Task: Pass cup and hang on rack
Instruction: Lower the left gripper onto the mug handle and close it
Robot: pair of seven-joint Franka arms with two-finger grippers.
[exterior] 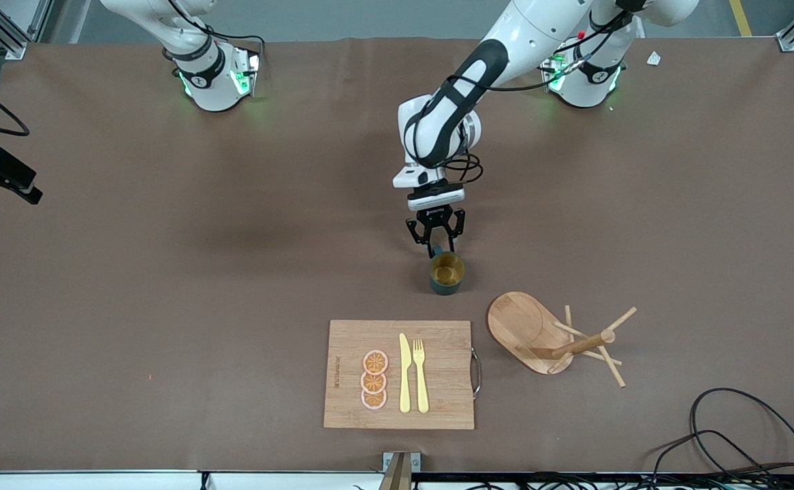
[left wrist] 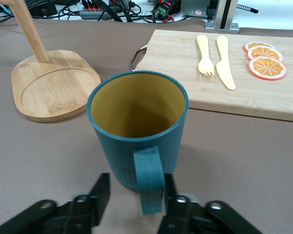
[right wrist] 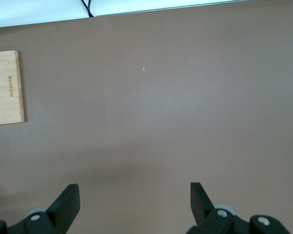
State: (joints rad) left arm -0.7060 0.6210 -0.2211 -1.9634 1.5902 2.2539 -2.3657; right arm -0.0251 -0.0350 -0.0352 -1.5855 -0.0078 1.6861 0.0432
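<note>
The dark teal cup (exterior: 447, 272) with a yellowish inside stands upright on the table, and it also shows in the left wrist view (left wrist: 136, 122). Its handle (left wrist: 149, 178) points at my left gripper (exterior: 438, 246). That gripper (left wrist: 136, 187) is open and low at the table, with one finger on each side of the handle. The wooden rack (exterior: 552, 337) stands beside the cup toward the left arm's end, nearer the front camera; its oval base (left wrist: 53, 85) is bare. My right gripper (right wrist: 133, 195) is open and empty above bare table.
A bamboo cutting board (exterior: 400, 374) with a handle lies nearer the front camera than the cup. It carries a yellow knife (exterior: 404, 374), a yellow fork (exterior: 421, 374) and three orange slices (exterior: 374, 380). Cables (exterior: 744, 435) lie at the front corner.
</note>
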